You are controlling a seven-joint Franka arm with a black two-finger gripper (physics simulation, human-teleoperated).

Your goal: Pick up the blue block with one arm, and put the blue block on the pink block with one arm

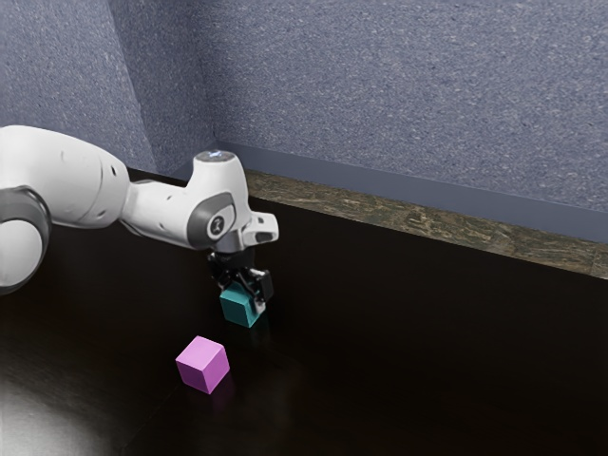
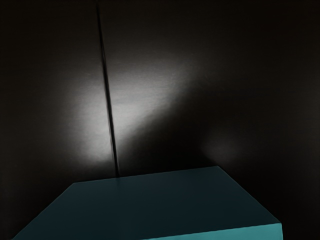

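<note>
Currently the grasp step of the task is in hand. In the exterior view the gripper [image 1: 241,288] points down at the blue block [image 1: 237,312], which reads as teal in these renders. The jaws stand about one block-width apart, one finger against each of two opposite sides of the block's upper part, so the gripper appears closed on the block. Whether the block rests on the dark table [image 1: 399,313] or has just cleared it cannot be told; its underside is at or very near the surface.

In the wrist view the block's top face [image 2: 150,210] lies directly under the hand, with bare tabletop [image 2: 150,100] beyond it.

The pink block [image 1: 201,364] sits on the table near the blue block but apart from it, nearer the camera and slightly toward the exterior view's left. Nothing rests on its top face.

Judged progress: the block is gripped, and transfer and placement are not yet done.

Requirements for the next move:
1. Raise the blue block straight up until its underside is higher than the pink block's top.
2. Carry it across until it is centred over the pink block.
3. Match its faces to the pink block, which stands at a different angle.
4. Lower until the two touch, then open the jaws.
</note>
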